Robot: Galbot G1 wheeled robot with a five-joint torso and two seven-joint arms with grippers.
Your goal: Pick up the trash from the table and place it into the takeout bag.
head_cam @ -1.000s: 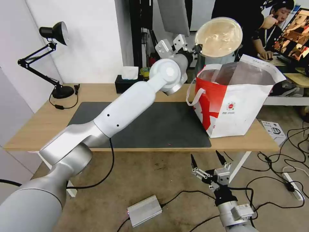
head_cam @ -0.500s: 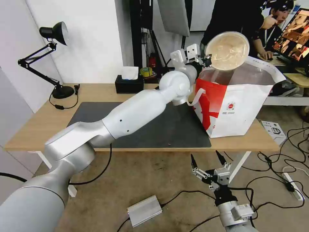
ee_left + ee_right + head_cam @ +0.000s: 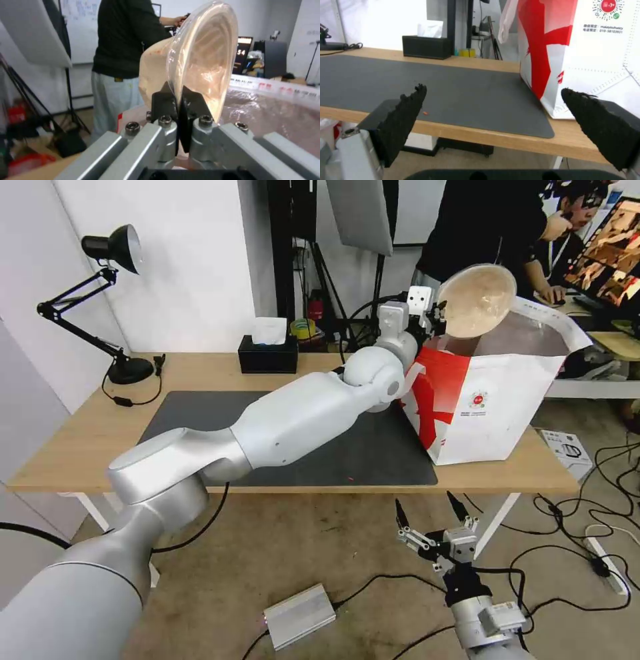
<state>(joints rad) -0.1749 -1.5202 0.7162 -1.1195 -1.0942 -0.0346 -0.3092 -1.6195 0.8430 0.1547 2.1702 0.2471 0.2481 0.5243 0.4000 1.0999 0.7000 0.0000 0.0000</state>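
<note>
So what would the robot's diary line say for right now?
left gripper: shut on clear bowl rim, tilted over takeout bag mouth | right gripper: open, parked below table edge | bowl: not released

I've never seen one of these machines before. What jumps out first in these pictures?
The long white left arm stretches across the table, its left gripper pinching the rim of a clear plastic bowl tipped on edge above the open mouth of the white and red takeout bag. Low in front of the table, the right gripper hangs with its black fingers spread wide.
</note>
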